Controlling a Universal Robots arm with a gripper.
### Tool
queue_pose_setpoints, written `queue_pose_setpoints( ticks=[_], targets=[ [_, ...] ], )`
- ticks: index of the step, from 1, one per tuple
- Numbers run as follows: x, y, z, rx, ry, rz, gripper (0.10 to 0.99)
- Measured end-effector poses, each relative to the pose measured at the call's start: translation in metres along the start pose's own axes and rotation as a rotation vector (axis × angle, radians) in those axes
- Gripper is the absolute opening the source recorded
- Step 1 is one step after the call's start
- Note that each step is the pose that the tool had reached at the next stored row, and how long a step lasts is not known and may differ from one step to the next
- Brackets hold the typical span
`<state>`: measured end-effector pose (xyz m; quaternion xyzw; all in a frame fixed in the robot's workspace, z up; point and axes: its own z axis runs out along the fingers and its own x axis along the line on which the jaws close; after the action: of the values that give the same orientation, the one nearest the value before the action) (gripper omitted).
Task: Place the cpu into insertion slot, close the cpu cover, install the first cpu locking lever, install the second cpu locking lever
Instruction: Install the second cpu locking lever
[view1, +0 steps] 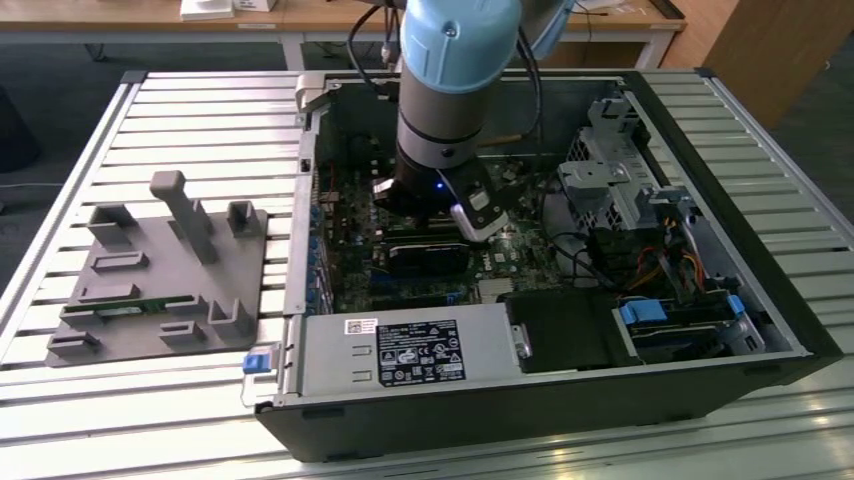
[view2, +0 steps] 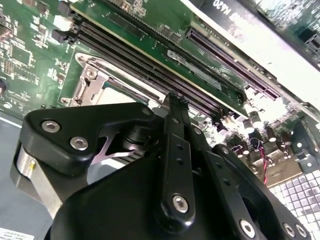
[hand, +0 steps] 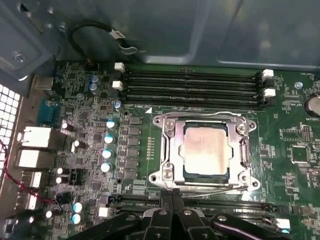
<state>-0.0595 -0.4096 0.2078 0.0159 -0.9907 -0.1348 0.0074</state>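
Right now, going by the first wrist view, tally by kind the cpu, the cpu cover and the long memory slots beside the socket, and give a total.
cpu: 1
cpu cover: 1
long memory slots: 8
Total: 10

Arm (view1: 447, 90) reaching down into the open computer case (view1: 534, 250).
A grey fixture plate (view1: 160, 275) lies on the slatted table (view1: 80, 150), just beside the case on the exterior view's left.
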Motion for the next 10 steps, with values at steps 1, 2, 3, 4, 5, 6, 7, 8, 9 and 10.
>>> queue_pose_setpoints(
  ticks=[1, 2, 3, 4, 5, 6, 7, 8, 9, 10],
  targets=[
    [0.0, -0.0003, 0.0009, -0.006, -0.0003, 0.0, 0.106],
    [0.0, -0.0005, 0.0018, -0.009, -0.0005, 0.0, 0.106],
    [0.0002, -0.0007, 0.0021, -0.01, -0.0006, 0.0, 0.106],
    [0.0006, -0.0009, 0.0022, -0.01, -0.0005, 0.0, 0.106],
    [0.0009, -0.0011, 0.0022, -0.01, -0.0004, 0.0, 0.106],
    [0.0012, -0.0012, 0.0023, -0.01, -0.0004, 0.0, 0.106],
    [0.0017, -0.0015, 0.0023, -0.01, -0.0004, 0.0, 0.106],
    [0.002, -0.0015, 0.0024, -0.011, -0.0005, 0.0, 0.106],
    [0.0023, -0.0015, 0.0025, -0.011, -0.0005, 0.0, 0.106],
    [0.0027, -0.0017, 0.0027, -0.011, -0.0005, 0.0, 0.106]
  ],
)
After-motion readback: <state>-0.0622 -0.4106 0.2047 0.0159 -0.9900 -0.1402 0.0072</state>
